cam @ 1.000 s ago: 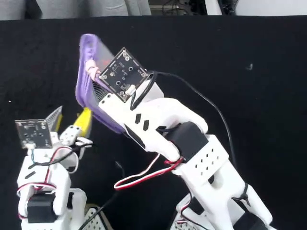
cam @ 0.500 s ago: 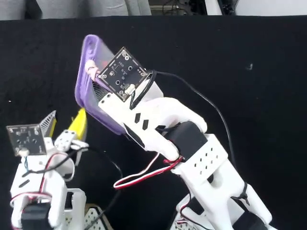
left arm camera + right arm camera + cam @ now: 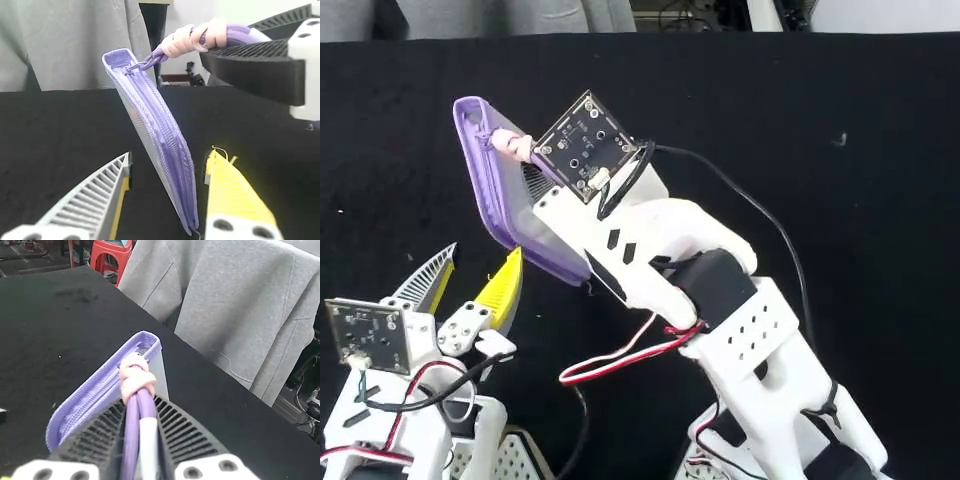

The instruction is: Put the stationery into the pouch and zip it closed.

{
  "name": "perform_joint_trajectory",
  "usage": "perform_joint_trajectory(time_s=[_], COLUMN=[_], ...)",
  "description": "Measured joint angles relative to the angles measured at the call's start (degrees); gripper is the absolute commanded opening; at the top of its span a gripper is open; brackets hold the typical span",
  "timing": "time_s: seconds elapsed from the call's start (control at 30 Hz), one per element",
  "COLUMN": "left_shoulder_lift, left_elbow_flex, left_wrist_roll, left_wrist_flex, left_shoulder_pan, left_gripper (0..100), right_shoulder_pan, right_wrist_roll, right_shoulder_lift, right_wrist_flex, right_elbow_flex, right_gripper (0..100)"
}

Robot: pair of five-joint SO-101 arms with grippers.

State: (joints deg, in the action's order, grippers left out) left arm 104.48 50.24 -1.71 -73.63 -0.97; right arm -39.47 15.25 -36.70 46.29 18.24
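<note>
A flat purple pouch hangs tilted above the black table, its zipper edge facing my left gripper. My right gripper is shut on the pouch's purple pull cord with its pink knot and holds the pouch up by it. The right gripper's black finger shows across the left wrist view. My left gripper stands open just in front of and below the pouch's lower corner. Its grey and yellow fingers sit either side of the pouch edge without touching it.
Black cloth covers the table, with open room at the right and back. The right arm's white body and cables cross the middle. Grey fabric hangs beyond the far edge.
My left arm has risen a little, still close to the pouch. The pouch's top has swung to the left in the right gripper's hold.
</note>
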Motion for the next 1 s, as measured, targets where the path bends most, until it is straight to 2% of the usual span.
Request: perform_joint_trajectory(time_s=[0.57,0.67,0.8,0.87,1.0], left_shoulder_lift=[-0.09,-0.44,-0.09,-0.18,-0.79], left_elbow_flex=[20.04,22.42,22.68,22.68,21.45], left_wrist_roll=[-0.53,-0.53,-0.53,-0.7,-0.79], left_wrist_flex=[24.09,26.9,28.22,28.31,28.31], left_shoulder_pan=[-0.26,-0.26,-0.26,-0.26,-0.35], left_gripper=[25,18,2,5,3], right_shoulder_pan=[0.0,0.0,0.0,0.0,0.0], right_wrist_roll=[0.0,0.0,0.0,0.0,0.0], right_shoulder_lift=[0.0,0.0,0.0,0.0,0.0], right_wrist_flex=[0.0,0.0,0.0,0.0,0.0], right_elbow_flex=[0.0,0.0,0.0,0.0,0.0], right_gripper=[1.1,1.1,1.3,1.5,1.5])
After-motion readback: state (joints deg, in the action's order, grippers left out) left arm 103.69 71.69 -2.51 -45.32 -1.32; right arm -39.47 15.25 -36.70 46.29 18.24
